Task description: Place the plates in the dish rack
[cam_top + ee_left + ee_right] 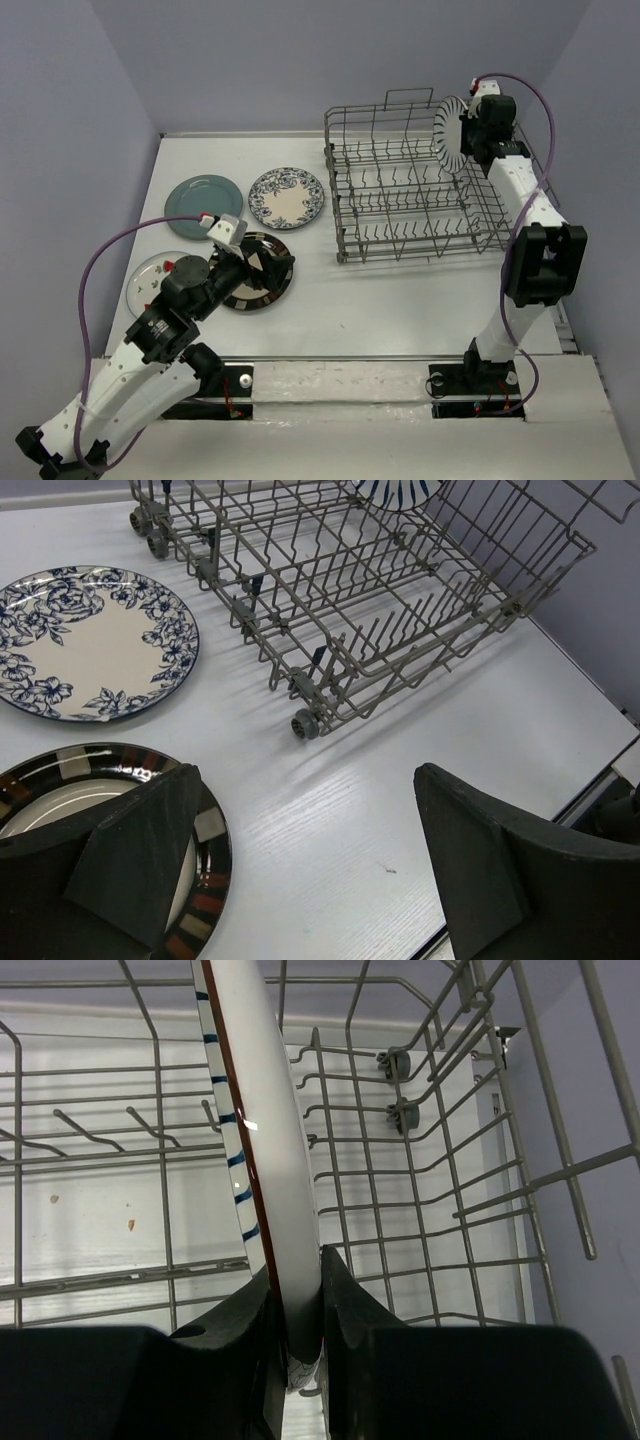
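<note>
The left gripper [308, 780] is hanging nearest the lens, fingers spread wide and gripping nothing, high above the brown-rimmed plate [264, 294]. That plate is lying flat on the left half of the table [400, 300]. By the table's left edge, the white plate with small marks [148, 278] is lying partly under the arm. Beyond it, the teal plate [203, 206] and the blue-floral plate [286, 197] are lying side by side. Only the top view is showing the teal and marked plates, while the left wrist view is showing the brown rim's dark, rust and cream blocks. The dish rack [338, 190] is sitting on the table's far right part. At its far right corner, the right gripper [295, 1290] is clamping the striped plate [449, 134] upright. The right wrist view is showing this plate edge-on above the tines.
</note>
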Available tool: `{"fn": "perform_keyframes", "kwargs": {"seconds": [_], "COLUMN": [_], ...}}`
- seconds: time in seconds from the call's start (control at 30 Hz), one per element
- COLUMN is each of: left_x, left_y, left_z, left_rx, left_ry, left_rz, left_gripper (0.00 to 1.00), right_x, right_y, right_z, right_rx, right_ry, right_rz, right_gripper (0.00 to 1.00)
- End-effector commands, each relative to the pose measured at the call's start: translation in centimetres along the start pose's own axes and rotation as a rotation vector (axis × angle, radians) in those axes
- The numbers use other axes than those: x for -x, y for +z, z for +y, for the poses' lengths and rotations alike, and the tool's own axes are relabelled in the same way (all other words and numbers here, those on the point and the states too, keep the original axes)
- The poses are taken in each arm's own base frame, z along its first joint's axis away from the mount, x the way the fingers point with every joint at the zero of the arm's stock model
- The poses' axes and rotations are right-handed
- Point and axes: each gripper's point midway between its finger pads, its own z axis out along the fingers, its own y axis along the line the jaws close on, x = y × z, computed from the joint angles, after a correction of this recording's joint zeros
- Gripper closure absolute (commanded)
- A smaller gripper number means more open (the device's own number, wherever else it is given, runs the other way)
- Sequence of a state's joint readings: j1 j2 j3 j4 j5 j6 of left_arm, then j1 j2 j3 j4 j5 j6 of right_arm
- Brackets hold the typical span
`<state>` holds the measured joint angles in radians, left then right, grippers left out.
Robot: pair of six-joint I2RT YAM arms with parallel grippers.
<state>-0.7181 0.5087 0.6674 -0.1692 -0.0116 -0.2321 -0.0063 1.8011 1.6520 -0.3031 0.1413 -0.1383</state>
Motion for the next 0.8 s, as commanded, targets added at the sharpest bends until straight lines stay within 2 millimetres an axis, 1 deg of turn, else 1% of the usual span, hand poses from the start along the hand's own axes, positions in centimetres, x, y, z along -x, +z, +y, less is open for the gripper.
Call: {"fn": "perform_keyframes", "kwargs": {"seconds": [0.0,0.13,0.2,0.23,0.33,0.37,0.47,0.5,0.53,0.57,0.63,0.67,0.7,0.77], "left_x": [0.8,0.5,0.4,0.4,0.2,0.1,0.1,0.0,-0.2,-0.2,-0.3,-0.3,-0.3,-0.5], "left_y": [0.3,0.6,0.8,0.9,1.2,1.3,1.4,1.5,1.6,1.7,1.9,2.0,2.0,2.2], "left_z": [0.0,0.2,0.4,0.5,0.7,0.9,1.2,1.5,1.6,1.7,2.1,2.4,2.6,3.0], "left_rx": [-0.001,0.008,0.015,0.018,0.027,0.036,0.051,0.062,0.068,0.077,0.095,0.111,0.119,0.142], "left_ry": [0.015,0.015,0.017,0.016,0.016,0.014,0.012,0.010,0.008,0.007,0.007,0.006,0.003,-0.001], "left_rz": [-0.028,-0.015,-0.007,-0.005,0.007,0.007,0.008,0.014,0.017,0.022,0.027,0.028,0.029,0.036], "left_gripper": [0.01,0.01,0.01,0.01,0.01,0.01,0.01,0.01,0.01,0.01,0.01,0.01,0.01,0.01], "right_x": [4.0,2.9,2.9,2.8,2.9,3.1,3.8,4.3,4.5,5.3,5.9,6.2,6.4,6.7], "right_y": [0.8,1.2,1.0,1.0,0.7,0.4,-0.2,-0.8,-1.1,-2.2,-3.4,-4.7,-5.6,-7.6], "right_z": [-0.4,-0.2,0.0,0.0,-0.1,-0.2,-0.4,-0.6,-0.6,-0.5,0.2,1.1,1.3,3.1], "right_rx": [-0.013,-0.010,-0.003,-0.001,-0.010,-0.015,-0.022,-0.026,-0.026,-0.018,0.034,0.090,0.109,0.169], "right_ry": [0.034,0.041,0.053,0.056,0.086,0.092,0.130,0.144,0.168,0.212,0.250,0.292,0.314,0.367], "right_rz": [-0.168,-0.151,-0.153,-0.152,-0.156,-0.160,-0.175,-0.188,-0.193,-0.215,-0.232,-0.244,-0.252,-0.265], "right_gripper": [0.93,0.93,0.88,0.81,0.69,0.57,0.37,0.25,0.20,0.14,0.09,0.07,0.06,0.05]}}
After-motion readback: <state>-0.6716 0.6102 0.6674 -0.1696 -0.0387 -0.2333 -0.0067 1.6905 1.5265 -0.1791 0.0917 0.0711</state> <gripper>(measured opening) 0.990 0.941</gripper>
